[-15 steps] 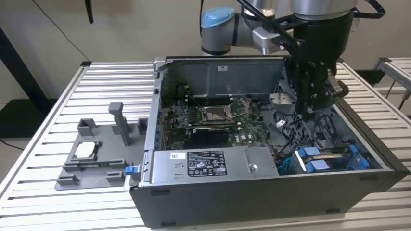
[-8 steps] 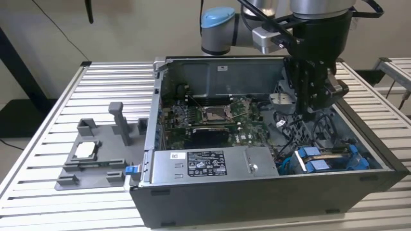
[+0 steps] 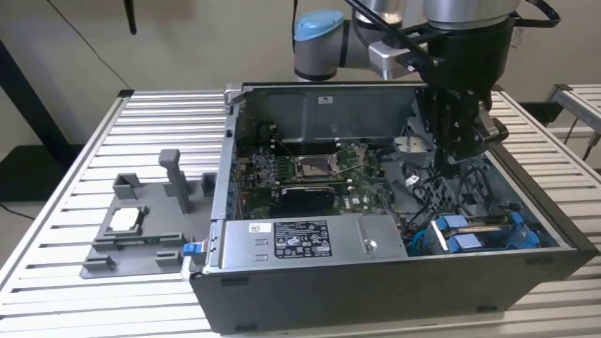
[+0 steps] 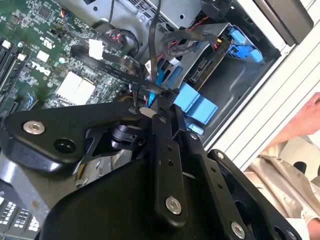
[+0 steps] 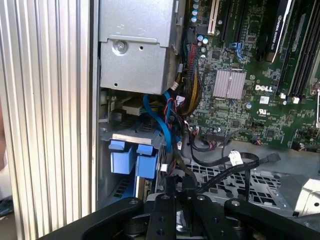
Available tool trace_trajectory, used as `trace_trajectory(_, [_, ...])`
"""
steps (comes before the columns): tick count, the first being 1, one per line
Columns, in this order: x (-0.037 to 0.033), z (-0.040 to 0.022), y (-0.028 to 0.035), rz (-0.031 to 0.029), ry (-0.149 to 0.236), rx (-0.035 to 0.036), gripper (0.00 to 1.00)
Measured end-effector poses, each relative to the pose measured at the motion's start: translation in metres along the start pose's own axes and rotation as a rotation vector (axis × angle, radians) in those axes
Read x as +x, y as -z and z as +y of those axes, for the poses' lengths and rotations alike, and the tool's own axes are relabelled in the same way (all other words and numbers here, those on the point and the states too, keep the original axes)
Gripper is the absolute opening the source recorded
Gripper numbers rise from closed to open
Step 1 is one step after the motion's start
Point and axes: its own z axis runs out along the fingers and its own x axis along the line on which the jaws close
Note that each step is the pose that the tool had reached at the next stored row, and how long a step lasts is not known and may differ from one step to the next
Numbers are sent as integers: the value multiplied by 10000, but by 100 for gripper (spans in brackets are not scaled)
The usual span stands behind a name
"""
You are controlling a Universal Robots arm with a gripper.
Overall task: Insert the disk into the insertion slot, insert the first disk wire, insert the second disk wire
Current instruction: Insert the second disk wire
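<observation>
The disk [image 3: 481,229], in its blue carrier, lies in the insertion slot [image 3: 526,211], the grey bay at the case's front corner on the exterior view's right. Its blue end tabs [image 5: 134,161] show in both wrist views, tabs [image 4: 196,102]. My gripper [image 3: 458,160] hangs inside the case just behind the bay, beside the motherboard. In the second wrist view the gripper [image 4: 151,102] has its fingertips closed together on a thin black disk wire [image 4: 150,60] that runs on toward the bay. In the first wrist view the gripper [image 5: 180,187] sits beside the blue tabs, among black and blue cables [image 5: 162,122].
The black computer case [image 3: 376,303] stands open on a slatted metal table [image 3: 84,162]. A grey power supply box [image 3: 300,239] fills the front, with the motherboard [image 3: 310,169] behind it. A grey fixture with posts [image 3: 141,225] lies outside the case. A person's hand [image 4: 306,122] is beside the table.
</observation>
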Motion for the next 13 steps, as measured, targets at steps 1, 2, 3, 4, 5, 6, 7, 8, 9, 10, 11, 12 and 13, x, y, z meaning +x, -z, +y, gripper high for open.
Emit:
trace_trajectory(1, [0, 0, 0, 0, 0, 0, 20])
trace_trajectory(2, [0, 0, 0, 0, 0, 2, 20])
trace_trajectory(3, [0, 0, 0, 0, 0, 2, 20])
trace_trajectory(4, [0, 0, 0, 0, -1, 2, 22])
trace_trajectory(5, [-1, 0, -1, -2, -1, 3, 22])
trace_trajectory(6, [-2, 0, -1, -2, -1, 3, 22])
trace_trajectory(7, [-3, 0, 0, 0, -1, 2, 28])
trace_trajectory(8, [-4, -1, 1, 1, 0, 2, 28])
trace_trajectory(9, [-5, -1, 0, 0, -1, 2, 28])
trace_trajectory(10, [-6, -1, 1, 0, -1, 2, 28])
trace_trajectory(11, [-6, -2, 1, 0, 0, 2, 28])
trace_trajectory(12, [-6, -4, 0, 0, -1, 2, 28])
trace_trajectory(13, [-6, -5, 0, 1, -2, 2, 28])
